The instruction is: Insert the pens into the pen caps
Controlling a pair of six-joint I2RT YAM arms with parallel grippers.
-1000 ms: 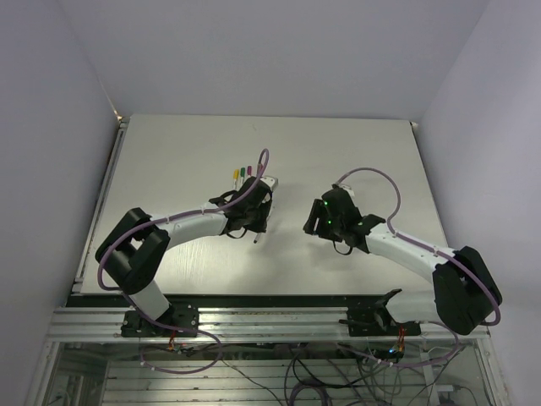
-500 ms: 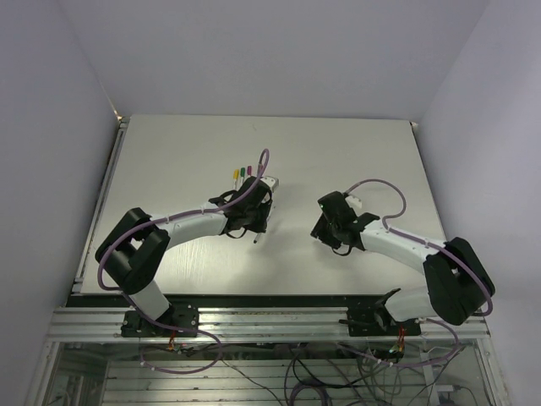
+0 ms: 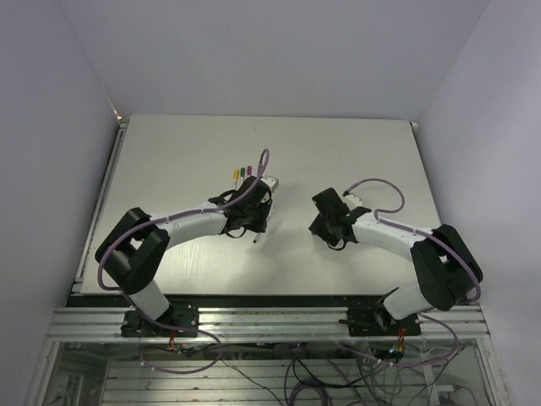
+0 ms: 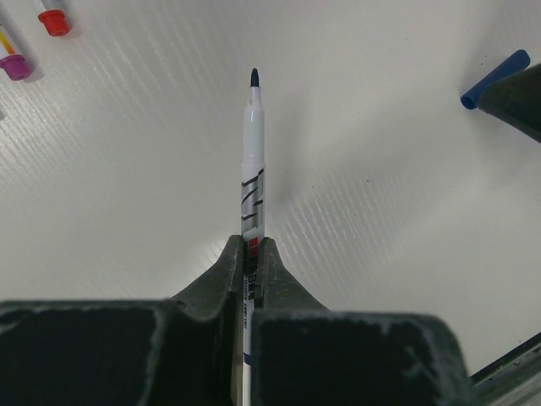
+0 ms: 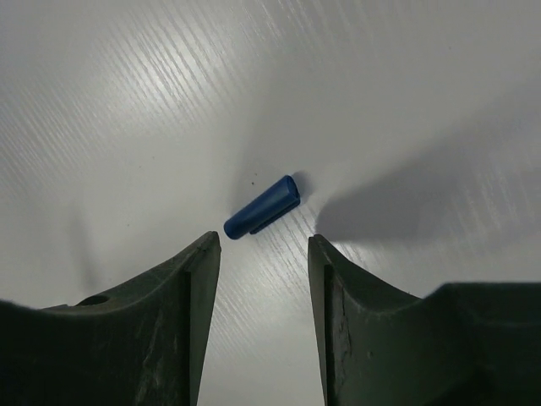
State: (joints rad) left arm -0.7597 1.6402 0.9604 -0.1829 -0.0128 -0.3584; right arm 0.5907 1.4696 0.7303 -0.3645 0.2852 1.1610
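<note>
Blue pen (image 4: pixel 253 144): left gripper (image 4: pixel 251 245) clamps the rear of its barrel, fingers shut tight on it. The dark-blue tip points to 12 o'clock in the left wrist view and appears to be off the table (image 3: pixel 186 152). The tip end is left free, presumably so a cap can slide on.

Blue cap (image 5: pixel 264 205) lies on its side on the table, ungripped, at 3 o'clock from the pen tip.

Right gripper (image 5: pixel 262 245) hangs over it, fingers part open and empty, cap just ahead of the gap at 12 o'clock. Reads as pre-grasp line-up. The cap sits skewed to the fingers, so a pinch may roll it.

Red cap (image 4: pixel 53 21) and purple cap (image 4: pixel 15 65) sit at 10 o'clock, well apart from the pen tip. Cannot tell if pens are seated in them.
</note>
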